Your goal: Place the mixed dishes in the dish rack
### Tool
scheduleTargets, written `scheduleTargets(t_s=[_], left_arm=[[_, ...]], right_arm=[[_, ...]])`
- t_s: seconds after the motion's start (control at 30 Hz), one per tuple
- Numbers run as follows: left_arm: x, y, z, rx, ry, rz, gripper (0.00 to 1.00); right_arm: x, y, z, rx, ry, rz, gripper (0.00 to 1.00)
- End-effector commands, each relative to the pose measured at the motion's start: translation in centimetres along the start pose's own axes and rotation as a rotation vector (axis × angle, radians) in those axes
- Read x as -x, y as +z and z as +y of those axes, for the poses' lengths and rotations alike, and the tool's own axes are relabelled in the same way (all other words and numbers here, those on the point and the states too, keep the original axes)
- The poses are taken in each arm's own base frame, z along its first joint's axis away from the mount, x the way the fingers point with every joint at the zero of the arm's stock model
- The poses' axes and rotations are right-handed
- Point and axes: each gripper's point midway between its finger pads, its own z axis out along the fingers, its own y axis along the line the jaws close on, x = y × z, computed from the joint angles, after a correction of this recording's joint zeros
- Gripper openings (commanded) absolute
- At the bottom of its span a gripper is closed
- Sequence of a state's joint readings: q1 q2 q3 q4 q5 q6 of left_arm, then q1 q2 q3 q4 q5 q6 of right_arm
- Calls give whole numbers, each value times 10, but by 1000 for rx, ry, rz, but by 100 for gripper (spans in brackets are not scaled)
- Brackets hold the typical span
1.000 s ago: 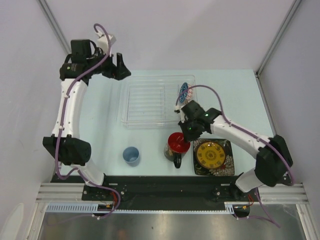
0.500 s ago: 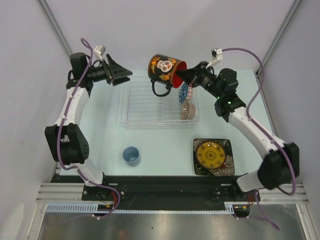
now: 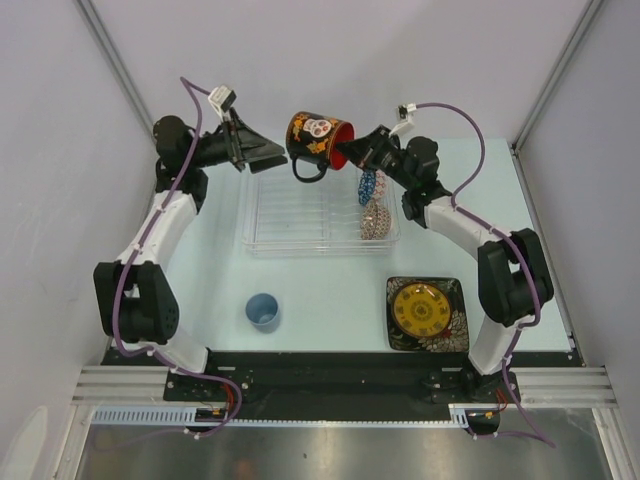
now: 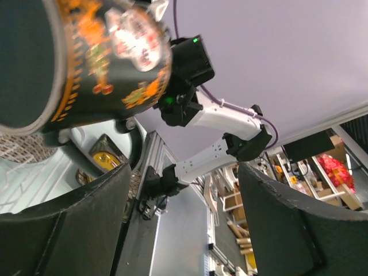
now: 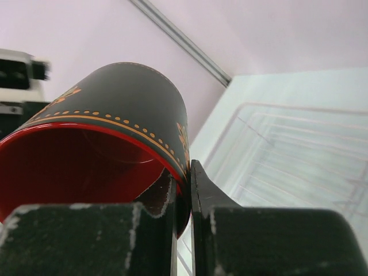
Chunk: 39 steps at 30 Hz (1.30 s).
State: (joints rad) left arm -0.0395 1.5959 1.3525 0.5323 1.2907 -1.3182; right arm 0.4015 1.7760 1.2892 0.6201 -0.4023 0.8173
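Note:
The red-inside dark mug hangs on its side above the far edge of the dish rack. My right gripper is shut on its rim, one finger inside the red interior and one outside. My left gripper is open just left of the mug; the mug is beyond its fingertips, nothing between them. A blue patterned bowl and a beige patterned bowl stand on edge at the rack's right end. A light-blue cup is on the table. The yellow plate lies on the black floral square plate.
The rack's left and middle slots hold nothing. Grey walls close in behind and at both sides. The black rail with both arm bases runs along the near edge.
The right gripper lifted the mug from the table beside the plates up over the rack, then shifted it slightly left. The left gripper swung right toward the mug.

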Motion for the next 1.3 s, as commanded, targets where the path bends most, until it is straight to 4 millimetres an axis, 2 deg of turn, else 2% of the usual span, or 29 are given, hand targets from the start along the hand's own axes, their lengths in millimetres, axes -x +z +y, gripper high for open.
scheduleTargets(t_s=[0.0, 0.2, 0.53, 0.7, 0.87, 1.0, 1.07, 1.2, 1.27], left_arm=[[-12, 9, 2, 22, 25, 28, 80], [-15, 16, 13, 50, 73, 27, 80], [-11, 35, 2, 36, 109, 32, 80], [-16, 49, -1, 11, 99, 51, 79], [-21, 65, -4, -18, 79, 69, 79], [-17, 72, -5, -25, 75, 61, 78], [-15, 74, -3, -25, 64, 56, 77], [-5, 75, 0, 0, 59, 14, 62], [2, 76, 3, 16, 52, -17, 59]], right_arm=[[88, -7, 118, 345, -104, -252, 0], [88, -6, 117, 366, -78, -242, 0], [78, 3, 116, 368, -71, -209, 0], [75, 11, 116, 378, -63, -200, 0], [67, 20, 111, 374, -49, -182, 0], [59, 26, 109, 377, -41, -163, 0], [55, 28, 108, 376, -36, -152, 0], [46, 29, 107, 375, -24, -133, 0], [37, 29, 104, 368, -21, -119, 0]])
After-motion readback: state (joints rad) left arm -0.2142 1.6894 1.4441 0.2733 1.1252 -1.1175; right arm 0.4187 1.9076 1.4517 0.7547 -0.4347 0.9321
